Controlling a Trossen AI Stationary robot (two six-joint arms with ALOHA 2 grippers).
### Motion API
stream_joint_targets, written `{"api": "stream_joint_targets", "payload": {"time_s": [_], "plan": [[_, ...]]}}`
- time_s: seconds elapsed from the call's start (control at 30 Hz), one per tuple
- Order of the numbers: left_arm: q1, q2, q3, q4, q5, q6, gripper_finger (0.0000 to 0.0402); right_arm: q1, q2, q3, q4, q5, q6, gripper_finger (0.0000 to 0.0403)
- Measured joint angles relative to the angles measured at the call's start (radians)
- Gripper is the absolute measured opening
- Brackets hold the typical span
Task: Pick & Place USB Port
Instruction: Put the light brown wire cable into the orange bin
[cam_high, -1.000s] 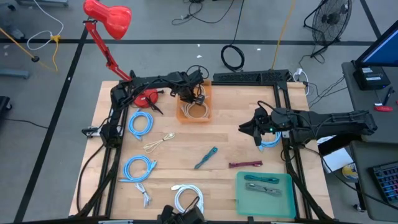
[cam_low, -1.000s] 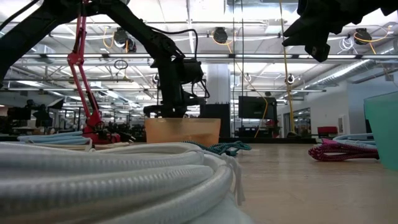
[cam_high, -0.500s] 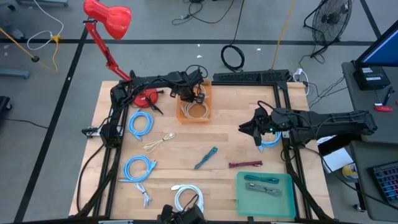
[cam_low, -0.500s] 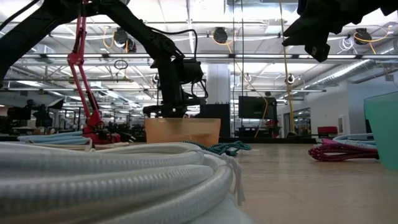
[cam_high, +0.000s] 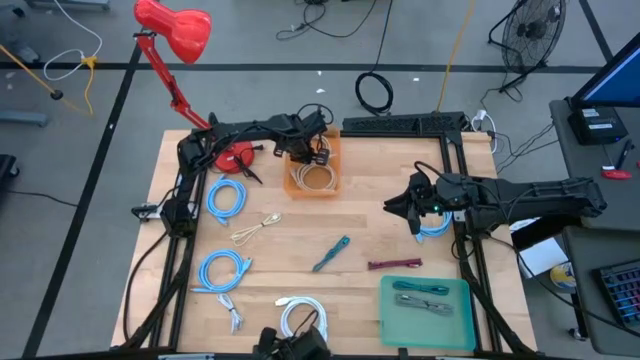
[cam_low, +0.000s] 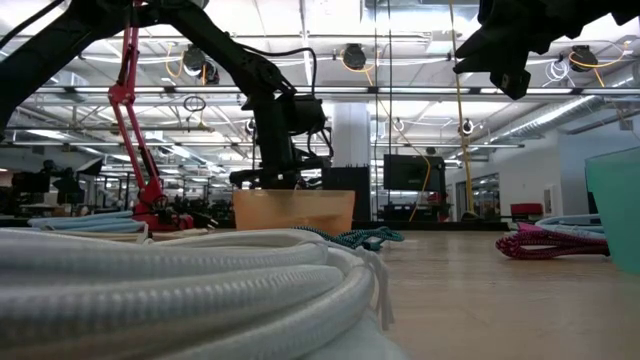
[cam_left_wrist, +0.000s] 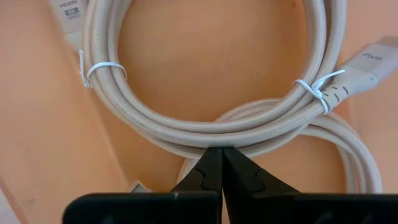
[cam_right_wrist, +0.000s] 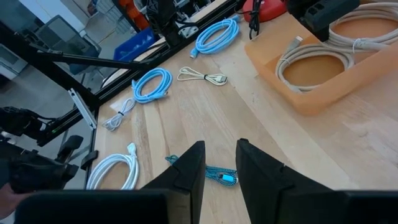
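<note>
I have the left end effector (cam_high: 316, 160) down inside the orange bin (cam_high: 332, 150) at the far side of the bench (cam_high: 300, 240). From its wrist camera the two fingertips (cam_left_wrist: 210, 169) are pressed together with nothing between them, their tips right at the beige coiled cable (cam_left_wrist: 205, 127) that lies on the bin floor. That cable is bound with white ties and has a beige plug (cam_left_wrist: 367, 62) showing at one end. From table height the bin (cam_low: 293, 210) sits under the left arm, with the red lamp base (cam_low: 160, 215) off to one side of it.

My right end effector (cam_high: 405, 208) hangs above the bench, well apart from the bin, on the side away from the lamp. Its fingers (cam_right_wrist: 189, 168) stand a little apart and hold nothing.

Loose on the bench, nearer to me than the bin, I count a teal braided cable (cam_high: 331, 253), a dark red cable (cam_high: 394, 264), three blue coils (cam_high: 226, 196) and (cam_high: 222, 268), a small cream cable (cam_high: 257, 228) and a white coil (cam_high: 301, 318). A green tray (cam_high: 462, 322) with grey cables in it sits at the near corner, past the dark red cable from the bin.
</note>
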Motion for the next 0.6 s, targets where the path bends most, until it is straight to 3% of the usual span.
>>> {"api": "stream_joint_targets", "payload": {"time_s": [0.6], "plan": [[0.037, 0.001, 0.0, 0.031, 0.027, -0.019, 0.0, 0.0, 0.0, 0.0, -0.001, 0.002, 0.0, 0.0084]]}}
